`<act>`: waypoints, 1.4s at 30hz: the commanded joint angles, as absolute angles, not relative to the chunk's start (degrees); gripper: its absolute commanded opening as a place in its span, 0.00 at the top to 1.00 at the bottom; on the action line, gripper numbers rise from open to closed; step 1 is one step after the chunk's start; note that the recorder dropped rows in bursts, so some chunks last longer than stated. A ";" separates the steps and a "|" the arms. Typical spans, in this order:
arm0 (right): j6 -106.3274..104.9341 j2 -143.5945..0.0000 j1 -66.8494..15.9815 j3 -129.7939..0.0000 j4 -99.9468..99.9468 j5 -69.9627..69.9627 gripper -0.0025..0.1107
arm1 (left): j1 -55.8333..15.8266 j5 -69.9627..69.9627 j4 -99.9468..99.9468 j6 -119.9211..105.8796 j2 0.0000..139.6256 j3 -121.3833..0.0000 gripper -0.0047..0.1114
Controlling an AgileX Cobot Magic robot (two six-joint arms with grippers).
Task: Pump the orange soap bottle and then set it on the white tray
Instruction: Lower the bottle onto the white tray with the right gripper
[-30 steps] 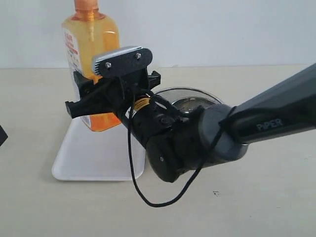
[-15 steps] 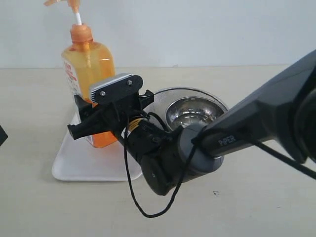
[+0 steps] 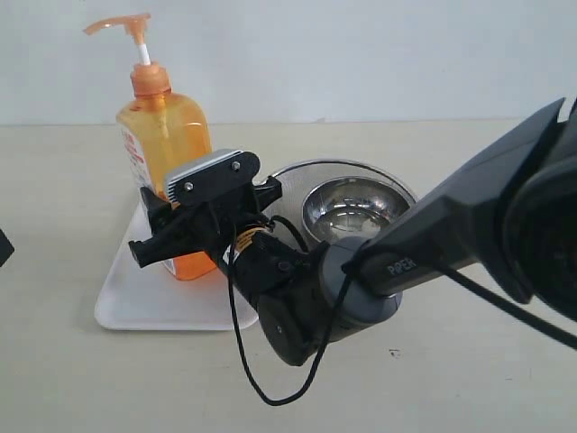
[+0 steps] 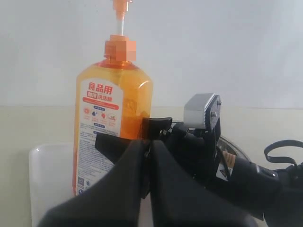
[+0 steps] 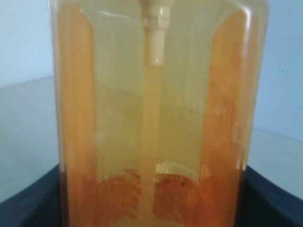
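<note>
The orange soap bottle (image 3: 167, 126) stands upright over the white tray (image 3: 135, 302), its base at the tray's floor near the back. I cannot tell whether the base touches the floor. My right gripper (image 3: 149, 230) is shut on the bottle's lower body from the side, one finger on its left and one on its right. In the right wrist view the bottle (image 5: 151, 118) fills the frame between the dark fingers (image 5: 272, 198). In the left wrist view my left gripper (image 4: 149, 146) is shut and empty, a short way from the bottle (image 4: 113, 104) and the tray (image 4: 47, 170).
A round metal mesh bowl (image 3: 352, 203) sits just right of the tray, behind my right wrist. A black cable (image 3: 270, 379) loops down from that wrist towards the table. A pale wall runs along the back.
My right gripper has come down with the bottle, from above the tray to its floor. The pump head is now in the exterior view. The left gripper stayed shut.
</note>
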State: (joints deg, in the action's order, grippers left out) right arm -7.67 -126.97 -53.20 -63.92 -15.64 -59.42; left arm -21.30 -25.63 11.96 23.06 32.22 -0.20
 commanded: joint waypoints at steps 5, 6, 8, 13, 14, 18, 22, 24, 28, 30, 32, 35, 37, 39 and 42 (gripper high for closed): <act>-8.04 -127.23 -53.28 -64.76 -15.22 -64.70 0.98 | -21.20 -25.39 11.34 23.47 31.70 0.00 0.92; -8.04 -127.25 -53.28 -64.76 -15.22 -64.85 0.98 | -21.20 -25.39 11.34 23.47 31.70 0.00 0.92; -8.04 -127.38 -53.28 -64.76 -15.22 -64.85 0.98 | -21.20 -25.39 11.34 23.47 31.70 0.00 0.92; -7.94 -127.36 -53.28 -64.76 -15.22 -63.59 0.98 | -21.20 -25.39 11.34 23.47 31.70 0.00 0.92; -7.94 -127.36 -53.28 -64.76 -15.22 -62.96 0.96 | -21.20 -25.39 11.34 23.47 31.70 0.00 0.92; -7.94 -127.36 -53.28 -64.76 -15.22 -61.51 0.79 | -21.20 -25.39 11.34 23.47 31.70 0.00 0.92; -7.32 -127.36 -53.28 -64.76 -15.22 -61.49 0.57 | -21.20 -25.39 11.34 23.47 31.70 0.00 0.92; -6.93 -127.36 -53.28 -64.76 -15.12 -61.24 0.50 | -21.20 -25.39 11.34 23.47 31.70 0.00 0.92; -6.48 -127.36 -53.28 -64.76 -15.12 -61.02 0.42 | -21.20 -25.39 11.34 23.47 31.70 0.00 0.92; -6.37 -127.36 -53.28 -64.76 -15.12 -60.43 0.37 | -21.20 -25.39 11.34 23.47 31.70 0.00 0.92; -6.35 -127.36 -53.28 -64.76 -15.22 -59.79 0.32 | -21.20 -25.39 11.34 23.47 31.70 0.00 0.92; -6.35 -127.36 -53.28 -64.76 -15.22 -58.60 0.30 | -21.20 -25.39 11.34 23.47 31.70 0.00 0.92; -6.35 -127.36 -53.28 -64.76 -15.22 -58.46 0.30 | -21.20 -25.39 11.34 23.47 31.70 0.00 0.92; -6.35 -127.36 -53.28 -64.76 -15.22 -58.46 0.30 | -21.20 -25.39 11.34 23.47 31.70 0.00 0.92; -6.35 -127.36 -53.28 -64.76 -15.22 -58.46 0.30 | -21.20 -25.25 11.34 23.48 31.70 0.00 0.92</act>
State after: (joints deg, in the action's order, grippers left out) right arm -6.55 -128.07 -53.20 -64.55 -15.25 -58.66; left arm -21.30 -25.63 11.96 23.06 32.22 -0.20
